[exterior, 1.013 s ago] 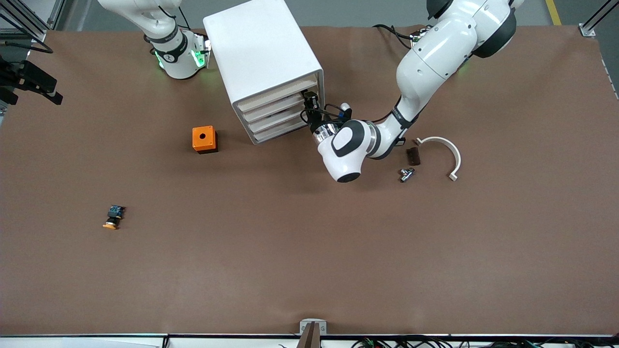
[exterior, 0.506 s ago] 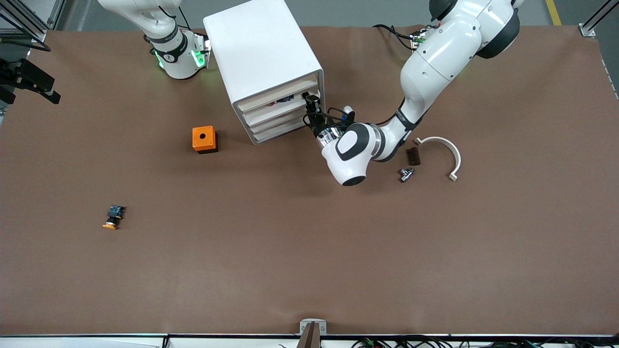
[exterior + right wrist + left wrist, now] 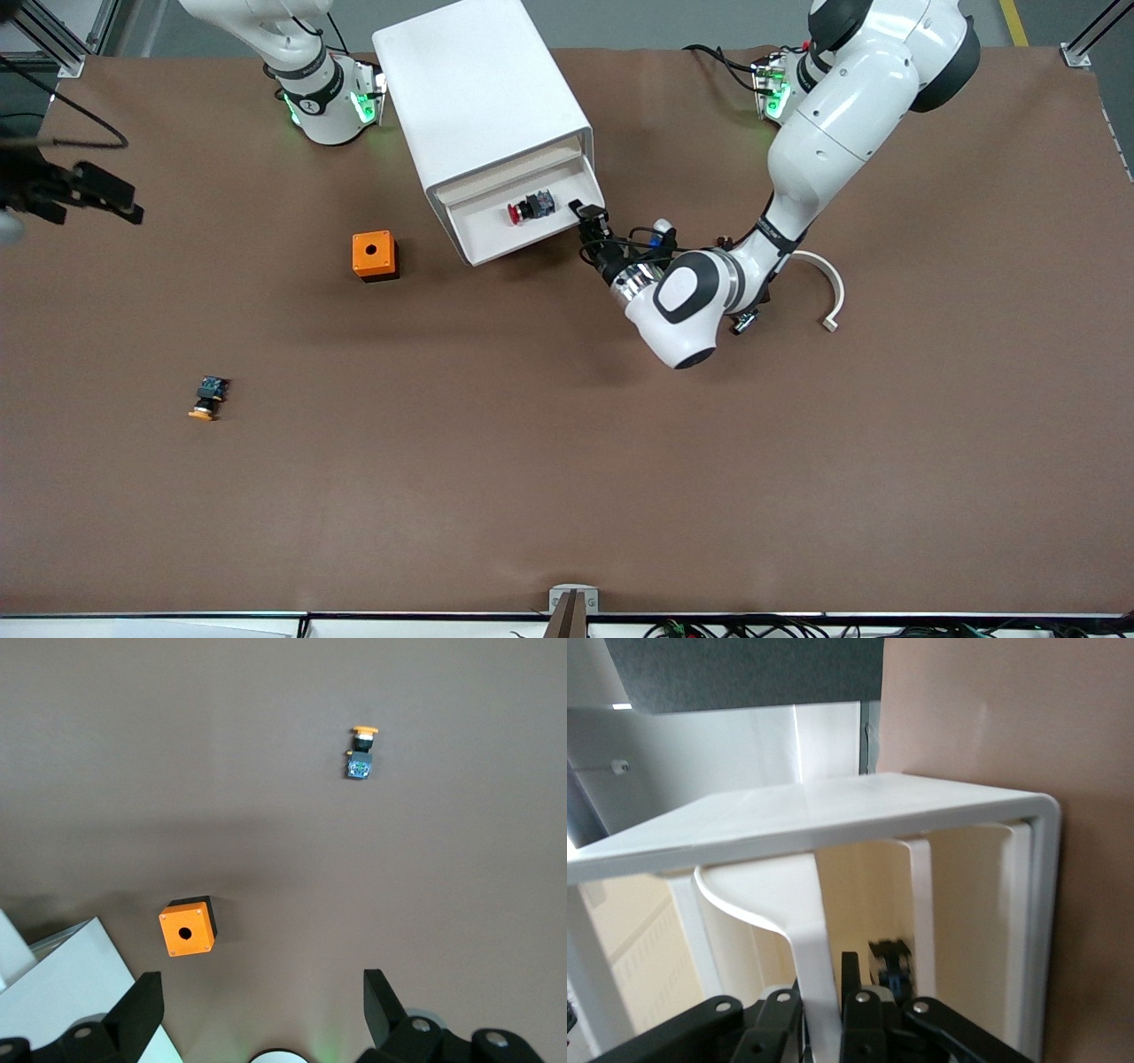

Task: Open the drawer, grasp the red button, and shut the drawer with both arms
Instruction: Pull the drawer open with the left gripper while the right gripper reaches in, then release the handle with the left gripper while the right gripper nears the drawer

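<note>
The left claw [image 3: 586,213] was clamped shut on the handle of the middle drawer [image 3: 496,232], which stood pulled out of the white cabinet [image 3: 478,97]. The button [image 3: 530,207] lay inside the drawer, just beside this claw. The right claw [image 3: 261,992] hung wide open, high over the desk [image 3: 567,461] near the orange box [image 3: 187,927], with nothing in it. I think the drawer could slide out of the cabinet if pulled further, and the button might roll when the other claw reaches in.

No legible text or labels
</note>
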Tool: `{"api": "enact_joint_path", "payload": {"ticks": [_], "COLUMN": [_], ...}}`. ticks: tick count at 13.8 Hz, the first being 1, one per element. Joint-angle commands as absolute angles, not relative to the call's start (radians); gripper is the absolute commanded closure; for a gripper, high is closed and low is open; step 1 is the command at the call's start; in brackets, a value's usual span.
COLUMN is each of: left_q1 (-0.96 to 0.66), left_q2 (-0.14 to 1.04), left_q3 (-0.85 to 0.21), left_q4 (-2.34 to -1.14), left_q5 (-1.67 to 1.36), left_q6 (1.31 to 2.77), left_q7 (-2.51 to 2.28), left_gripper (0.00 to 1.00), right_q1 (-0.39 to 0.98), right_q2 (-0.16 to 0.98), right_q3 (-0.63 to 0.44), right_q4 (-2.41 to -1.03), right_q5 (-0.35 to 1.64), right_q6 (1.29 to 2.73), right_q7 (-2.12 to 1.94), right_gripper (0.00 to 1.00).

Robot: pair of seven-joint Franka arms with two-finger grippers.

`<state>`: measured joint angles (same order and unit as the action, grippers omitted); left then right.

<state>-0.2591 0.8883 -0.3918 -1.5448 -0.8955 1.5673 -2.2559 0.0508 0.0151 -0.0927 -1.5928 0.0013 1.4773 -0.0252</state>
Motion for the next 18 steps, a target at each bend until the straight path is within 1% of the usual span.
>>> {"api": "enact_joint_path", "payload": {"ticks": [1, 2, 4, 7, 8, 9, 10, 13, 14, 15, 18], "left_q1": [-0.235, -0.23, -0.229, -0.229, -0.227, -0.221, -0.206, -0.189, -0.184, -0.178, -0.15], "left_q2": [0.89, 0.891, 0.891, 0.89, 0.89, 0.89, 0.89, 0.881, 0.882, 0.881, 0.879], "left_q3": [-0.376, -0.365, -0.351, -0.348, -0.348, -0.348, -0.35, -0.363, -0.368, -0.371, -0.377], "left_q4": [-1.532, -1.529, -1.529, -1.528, -1.528, -1.528, -1.528, -1.52, -1.497, -1.487, -1.476], "left_q5": [-0.914, -0.914, -0.914, -0.916, -0.917, -0.925, -0.933, -0.94, -0.963, -0.994, -1.038], "left_q6": [1.588, 1.591, 1.608, 1.617, 1.618, 1.624, 1.632, 1.632, 1.629, 1.621, 1.565], "left_q7": [-2.269, -2.267, -2.267, -2.267, -2.267, -2.263, -2.26, -2.194, -2.171, -2.168, -2.168], "left_gripper": [0.85, 0.83, 0.82, 0.8, 0.75, 0.62, 0.46, 0.1, 0.03, 0.01, 0.01], "right_q1": [0.035, 0.031, 0.049, 0.119, 0.165, 0.198, 0.237, 0.352, 0.389, 0.425, 0.518], "right_q2": [0.122, 0.136, 0.137, 0.135, 0.133, 0.132, 0.13, 0.126, 0.126, 0.127, 0.123], "right_q3": [-0.089, -0.09, -0.084, -0.081, -0.081, -0.081, -0.081, -0.081, -0.083, -0.081, -0.081], "right_q4": [-1.546, -1.543, -1.543, -1.546, -1.551, -1.551, -1.554, -1.578, -1.578, -1.58, -1.632], "right_q5": [-0.021, -0.031, -0.069, -0.045, -0.031, -0.022, 0.0, 0.054, 0.066, 0.074, 0.08], "right_q6": [1.468, 1.479, 1.503, 1.497, 1.496, 1.494, 1.494, 1.515, 1.528, 1.542, 1.609], "right_q7": [-0.038, -0.037, -0.014, 0.237, 0.321, 0.416, 0.527, 0.748, 0.82, 0.894, 1.061], "right_gripper": [0.0, 0.0, 0.0, 0.0, 0.0, 0.0, 0.0, 0.0, 0.0, 0.0, 0.0]}}
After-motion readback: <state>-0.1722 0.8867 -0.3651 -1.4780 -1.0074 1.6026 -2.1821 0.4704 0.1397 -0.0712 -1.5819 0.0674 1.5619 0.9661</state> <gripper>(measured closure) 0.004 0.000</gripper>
